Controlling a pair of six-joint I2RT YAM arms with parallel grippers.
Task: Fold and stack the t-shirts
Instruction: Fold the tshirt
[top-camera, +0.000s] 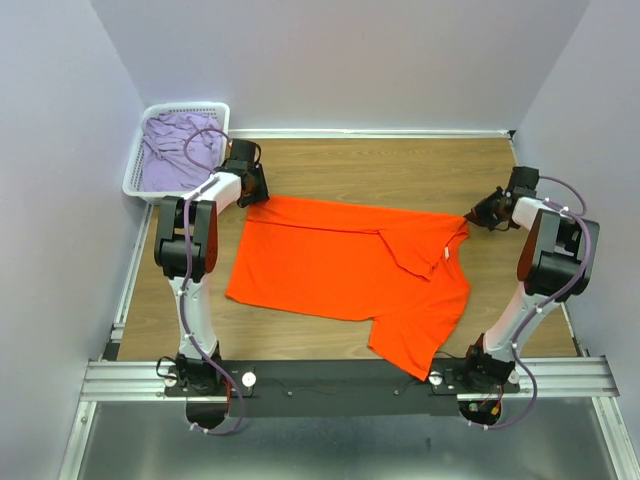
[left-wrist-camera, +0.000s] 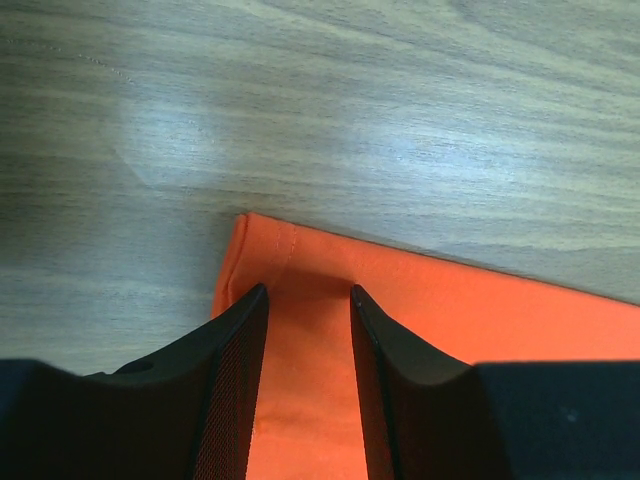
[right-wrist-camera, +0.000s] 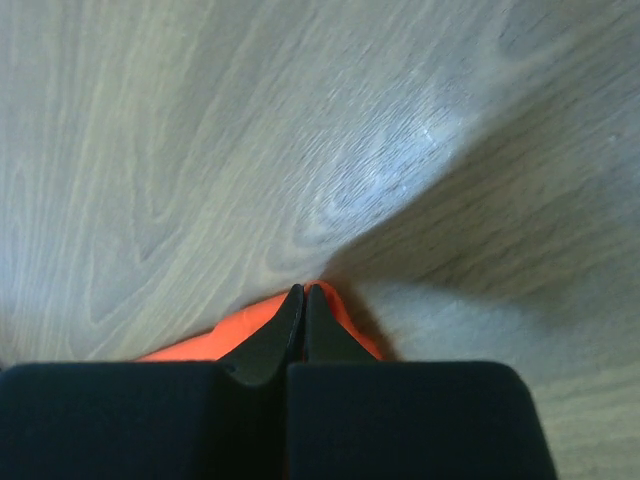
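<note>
The bright orange t-shirt (top-camera: 330, 265) lies spread on the wooden table, with one sleeve folded over near its right side. My left gripper (top-camera: 262, 194) sits at its far left corner. In the left wrist view the left gripper (left-wrist-camera: 307, 290) is partly open, its two dark fingers (left-wrist-camera: 235, 350) straddling the flat orange corner (left-wrist-camera: 300, 350). My right gripper (top-camera: 471, 215) is at the far right corner. In the right wrist view the right gripper (right-wrist-camera: 303, 288) is shut on a pinch of orange cloth (right-wrist-camera: 200, 345). The pale lilac t-shirt (top-camera: 172, 142) lies crumpled in the basket.
The white lattice basket (top-camera: 186, 107) stands at the far left corner, just behind the left arm. Pale walls close in on the left, back and right. A metal rail (top-camera: 340, 378) with both arm bases runs along the near edge.
</note>
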